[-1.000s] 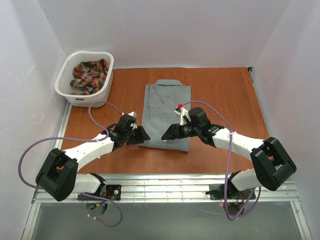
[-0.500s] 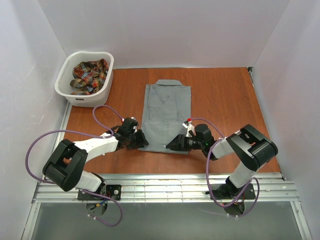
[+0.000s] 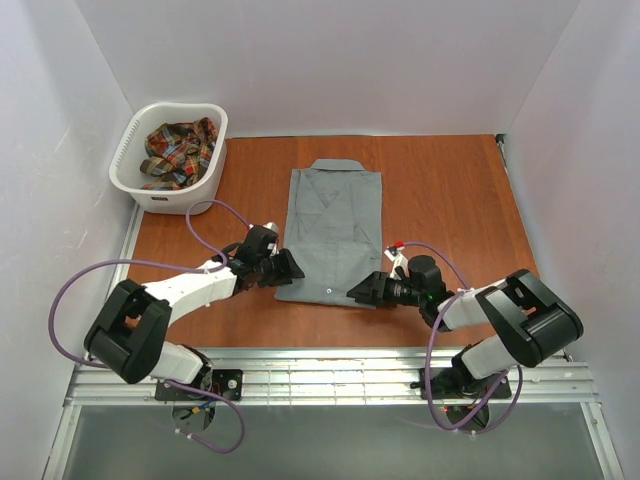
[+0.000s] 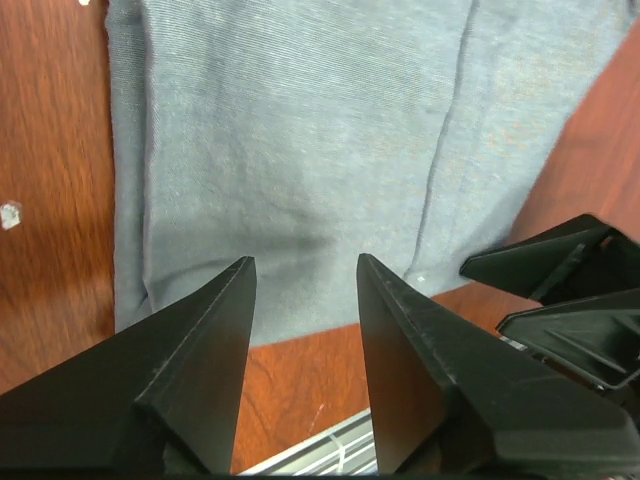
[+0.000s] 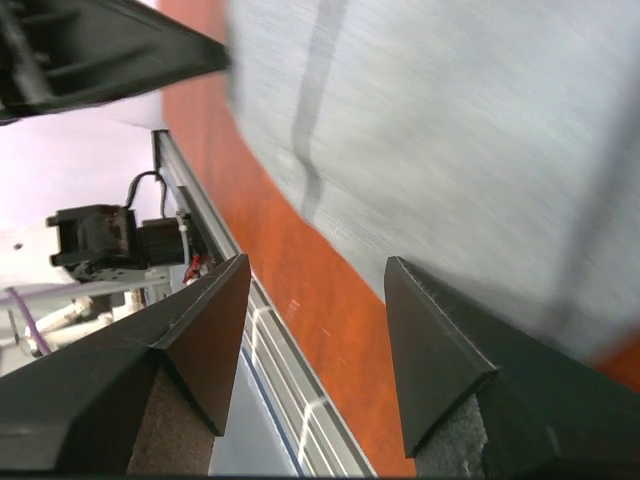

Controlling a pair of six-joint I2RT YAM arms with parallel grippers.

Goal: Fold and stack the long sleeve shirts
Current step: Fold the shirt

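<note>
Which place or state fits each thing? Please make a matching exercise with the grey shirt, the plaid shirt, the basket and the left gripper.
Things:
1. grey shirt
2. plaid shirt
3. basket
4. left gripper

Places or states:
A. crumpled inside the basket
B. at the far left corner of the table
C. open, by the grey shirt's near left corner
D. flat on the middle of the table

Pairs: 1-D, 2-A, 3-B, 4-C

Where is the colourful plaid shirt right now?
In the overhead view, the plaid shirt lies crumpled inside the white basket at the far left corner of the table, apart from the grey shirt spread flat mid-table.
</note>
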